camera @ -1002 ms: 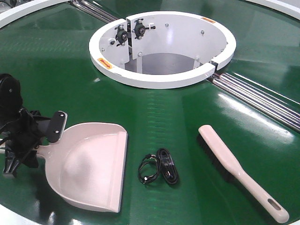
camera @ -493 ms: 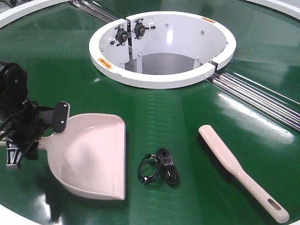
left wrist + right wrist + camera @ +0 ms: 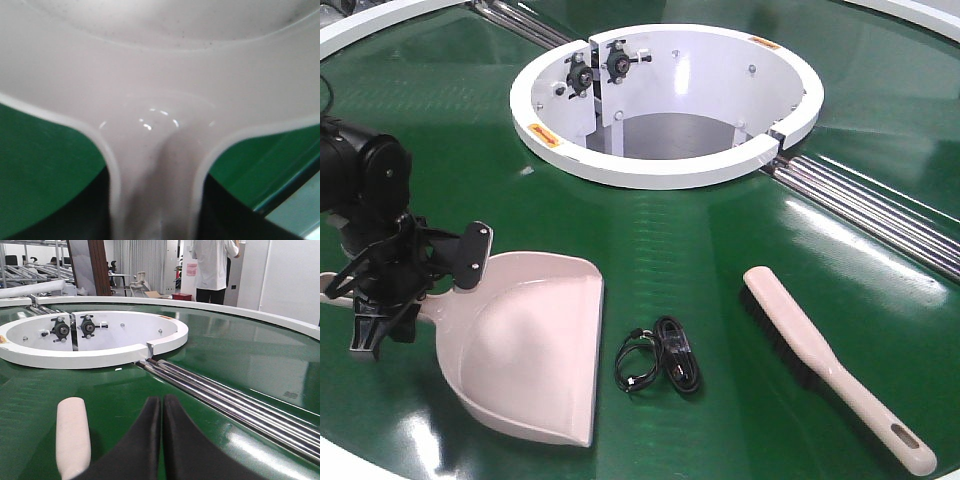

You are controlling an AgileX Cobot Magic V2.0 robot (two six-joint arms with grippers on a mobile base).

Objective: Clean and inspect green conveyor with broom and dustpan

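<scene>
The dustpan [image 3: 520,345] has slid rightward, handle between left jaws.

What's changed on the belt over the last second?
The left gripper, clamped on the dustpan handle, has slid the pan rightward across the green conveyor, closer to the coiled black cable. The broom, the cable and the white hub have not moved, and nothing was let go.

- Orange stickers [image 3: 541,135] on the white hub [image 3: 660,172] of the green conveyor [image 3: 700,250]: print too small to read.
- Pink notice [image 3: 192,269] on the far wall: illegible.
</scene>
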